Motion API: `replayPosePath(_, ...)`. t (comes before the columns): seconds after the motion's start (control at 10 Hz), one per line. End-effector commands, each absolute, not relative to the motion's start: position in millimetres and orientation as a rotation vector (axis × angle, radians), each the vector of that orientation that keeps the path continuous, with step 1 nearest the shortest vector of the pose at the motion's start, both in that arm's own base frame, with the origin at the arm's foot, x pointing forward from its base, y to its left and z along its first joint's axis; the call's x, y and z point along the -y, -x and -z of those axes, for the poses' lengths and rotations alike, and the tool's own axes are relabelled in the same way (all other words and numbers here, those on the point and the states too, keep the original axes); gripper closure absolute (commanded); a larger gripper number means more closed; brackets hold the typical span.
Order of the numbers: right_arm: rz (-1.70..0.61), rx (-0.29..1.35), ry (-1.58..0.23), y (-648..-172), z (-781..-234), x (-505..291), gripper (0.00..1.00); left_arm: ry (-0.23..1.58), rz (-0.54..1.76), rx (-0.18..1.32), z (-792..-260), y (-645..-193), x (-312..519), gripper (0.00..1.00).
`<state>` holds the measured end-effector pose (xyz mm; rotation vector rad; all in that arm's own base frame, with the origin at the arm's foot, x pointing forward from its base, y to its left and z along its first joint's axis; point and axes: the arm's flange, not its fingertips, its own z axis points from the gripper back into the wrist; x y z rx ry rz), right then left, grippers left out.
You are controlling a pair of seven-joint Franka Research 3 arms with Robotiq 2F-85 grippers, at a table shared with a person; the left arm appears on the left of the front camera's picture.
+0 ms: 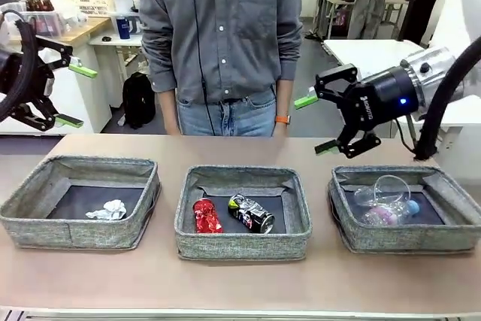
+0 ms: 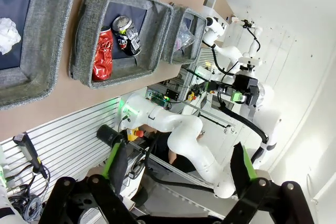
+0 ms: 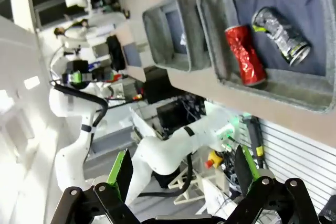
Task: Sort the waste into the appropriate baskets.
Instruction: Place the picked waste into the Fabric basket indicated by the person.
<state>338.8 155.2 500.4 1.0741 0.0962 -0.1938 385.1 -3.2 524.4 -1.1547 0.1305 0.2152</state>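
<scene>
Three grey baskets in a row on the table [image 1: 240, 291]; taking the middle basket [image 1: 243, 243] as landmark.

Inside the middle basket: two crushed cans, side by side and near each other; contact cannot be told. The red can [image 1: 206, 216] lies flat, long axis running roughly from near wall to far wall, slightly slanted. The black-silver can [image 1: 252, 213] lies to the red one's right, long axis diagonal, open end toward the near right corner.

Left of the middle basket, the left basket [image 1: 75, 229] holds one crumpled white paper [image 1: 107, 210], no clear axis.

Right of the middle basket, the right basket [image 1: 406, 235] holds one clear plastic cup [image 1: 382, 192] on its side, mouth facing up and right, and one clear bottle [image 1: 391, 214] with blue cap [image 1: 412, 206], lying flat, cap pointing right.

Left gripper [image 1: 75, 95] hangs up and well left of the middle basket, jaws spread wide, nothing between them. Right gripper [image 1: 316, 124] hovers up and to the right of the middle basket, jaws wide, empty.

A person [image 1: 222, 35] stands behind the middle basket, at the far edge.

Left wrist view: both cans seen from above, the black-silver can's open rim plain; its own green-padded fingers [image 2: 114, 157] wide apart. Right wrist view gives the same two cans in the middle basket from above, printed sides clearer than in the front view.
</scene>
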Motion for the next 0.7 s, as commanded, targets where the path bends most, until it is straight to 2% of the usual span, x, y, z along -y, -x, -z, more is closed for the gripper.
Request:
replayPosePath(0.0,0.136,-0.122,-1.049,-348.3,-505.9,-169.9,0.0,1.166,-0.216,-0.121,-525.9,-384.7,3.6,0.0)
replayPosePath(0.6,0.136,-0.122,-1.049,-348.3,-505.9,-169.9,0.0,1.166,-0.216,-0.121,-525.9,-384.7,3.6,0.0)
